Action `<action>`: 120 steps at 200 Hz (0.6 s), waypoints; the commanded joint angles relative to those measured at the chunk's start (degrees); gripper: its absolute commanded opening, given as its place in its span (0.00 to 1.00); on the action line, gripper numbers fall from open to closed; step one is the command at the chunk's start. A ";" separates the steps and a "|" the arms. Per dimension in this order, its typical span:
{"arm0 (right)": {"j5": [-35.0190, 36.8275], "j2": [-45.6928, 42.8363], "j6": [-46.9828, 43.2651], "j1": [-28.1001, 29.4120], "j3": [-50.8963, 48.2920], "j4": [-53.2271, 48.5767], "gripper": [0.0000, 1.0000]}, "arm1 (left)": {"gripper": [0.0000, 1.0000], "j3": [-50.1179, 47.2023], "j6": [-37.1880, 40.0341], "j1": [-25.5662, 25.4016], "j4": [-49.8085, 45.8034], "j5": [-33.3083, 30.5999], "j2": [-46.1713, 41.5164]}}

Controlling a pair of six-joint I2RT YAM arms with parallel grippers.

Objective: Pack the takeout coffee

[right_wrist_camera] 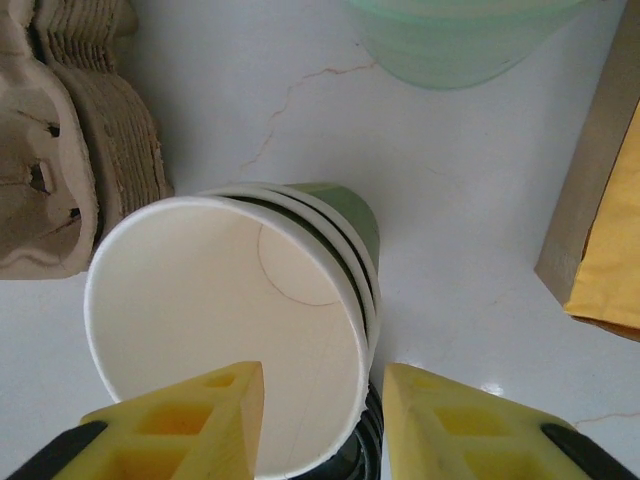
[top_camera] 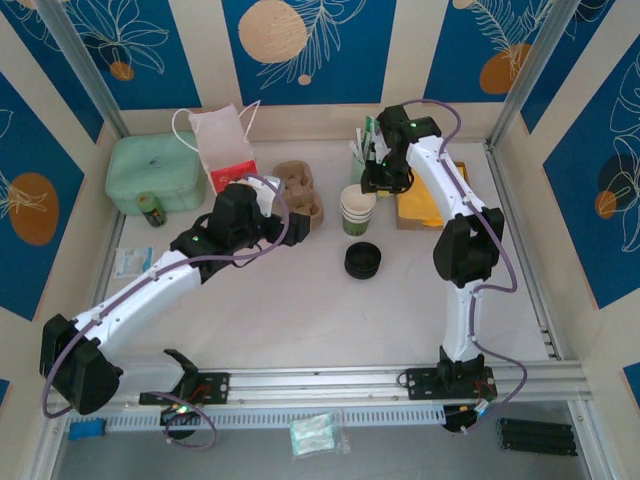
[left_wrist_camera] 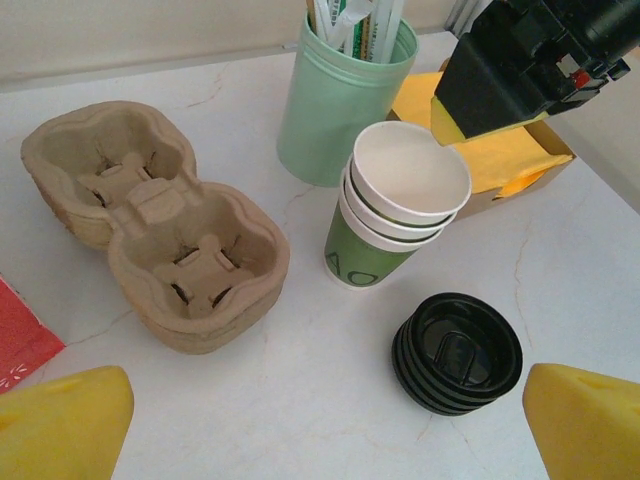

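My left tool [left_wrist_camera: 325, 425] hangs over the table [left_wrist_camera: 290, 400] on the near-left side of the stack of paper cups [left_wrist_camera: 385, 235]. Its yellow fingers are spread wide apart and grip nothing.

Just in front of the cups sits a stack of black lids [left_wrist_camera: 457, 352], close to the cup stack but not touching it. The cups are green-sided with white rims, nested one inside another. They stand upright and the top one is open-mouthed, so cups and lids are two separate piles.

My right tool [right_wrist_camera: 325, 420] hovers directly above the cup stack, its fingers parted. In the right wrist view one finger lies over the mouth of the top cup and the other lies outside its wall, with the rim between them. I cannot tell whether either finger touches the paper.

Left of the cups lies a pile of moulded pulp cup carriers [left_wrist_camera: 160, 225], a small gap away. Just behind the cups stands a mint-green container [left_wrist_camera: 340, 110] holding wrapped straws or cutlery. To the right of the cups, yellow napkins [left_wrist_camera: 505, 160] rest in a shallow cardboard tray. Farther back and well to the left of the cups stands a red-and-white paper bag [top_camera: 225, 150].
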 commanded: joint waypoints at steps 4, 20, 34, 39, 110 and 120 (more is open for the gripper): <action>0.05 2.00 -0.18 0.34 1.95 -1.84 0.37 | 0.99 0.95 -0.56 -0.70 0.03 -0.67 -0.09; 0.10 2.47 -0.09 0.57 2.14 -1.93 0.37 | 0.99 0.82 -0.54 -0.67 0.02 -0.60 -0.32; 0.16 2.91 -0.14 0.70 2.32 -2.08 0.37 | 0.99 0.75 -0.54 -0.67 -0.04 -0.58 -0.48; 0.16 3.01 -0.20 0.76 2.42 -2.11 0.37 | 0.99 0.71 -0.54 -0.67 0.02 -0.60 -0.50; 0.90 2.86 -0.57 1.50 4.23 -3.08 0.05 | 0.99 -0.08 -0.64 -0.71 -0.04 -0.69 -0.99; 1.12 2.69 -0.71 1.58 4.82 -3.40 0.00 | 0.99 -0.14 -0.71 -0.69 -0.13 -0.69 -0.97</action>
